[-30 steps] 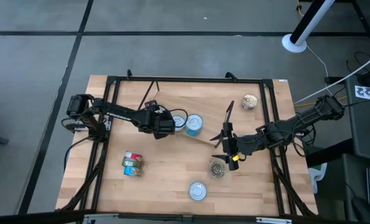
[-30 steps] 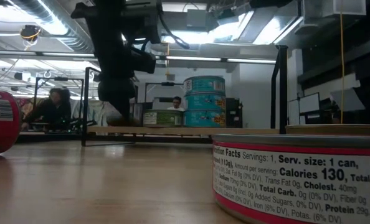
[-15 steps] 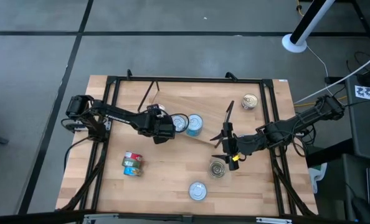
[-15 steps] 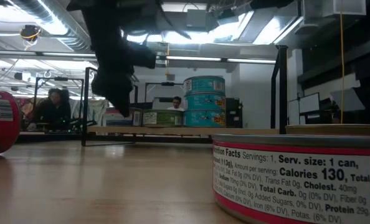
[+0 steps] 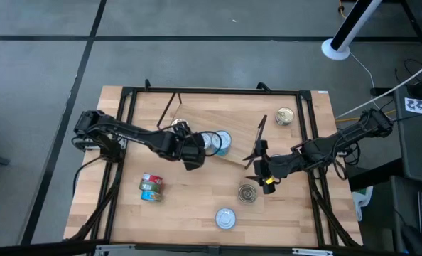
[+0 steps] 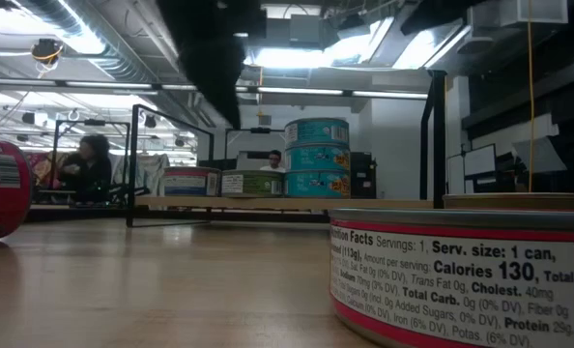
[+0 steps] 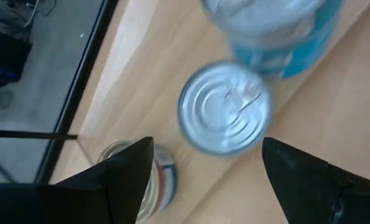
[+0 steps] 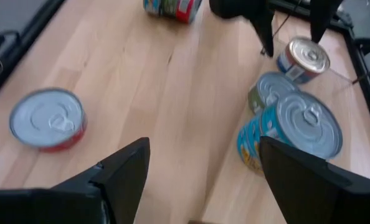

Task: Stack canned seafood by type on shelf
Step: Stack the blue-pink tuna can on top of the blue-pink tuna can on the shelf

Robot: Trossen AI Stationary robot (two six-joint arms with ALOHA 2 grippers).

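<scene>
The shelf (image 5: 234, 118) is a light-wood board on the table's far middle. On it stand a stack of three teal cans (image 6: 316, 157), a green-label can (image 6: 253, 182) with a silver lid (image 7: 225, 106) and a blue-red can (image 6: 190, 181). My left gripper (image 5: 197, 152) hangs open above the shelf's left cans, touching none; the silver lid shows between its fingers (image 7: 126, 177). My right gripper (image 5: 256, 161) waits open above the table, right of the shelf. Loose cans rest on the tabletop: a red-green one on its side (image 5: 151, 187), a dark-lidded one (image 5: 248, 192), a silver-lidded one (image 5: 225, 218) and a gold-lidded one (image 5: 285, 116).
A black frame (image 5: 126, 99) borders the tabletop, with uprights (image 6: 439, 135) at its corners. The near red-label can (image 6: 461, 280) fills the low view's right foreground. People sit in the room behind the table. Bare wood lies between the shelf and the near cans.
My left gripper has risen from beside the blue-red can and gone toward the table's near edge and right, staying open. The blue-red can, hidden behind it before, now stands clear on the shelf. My right arm has kept its place.
</scene>
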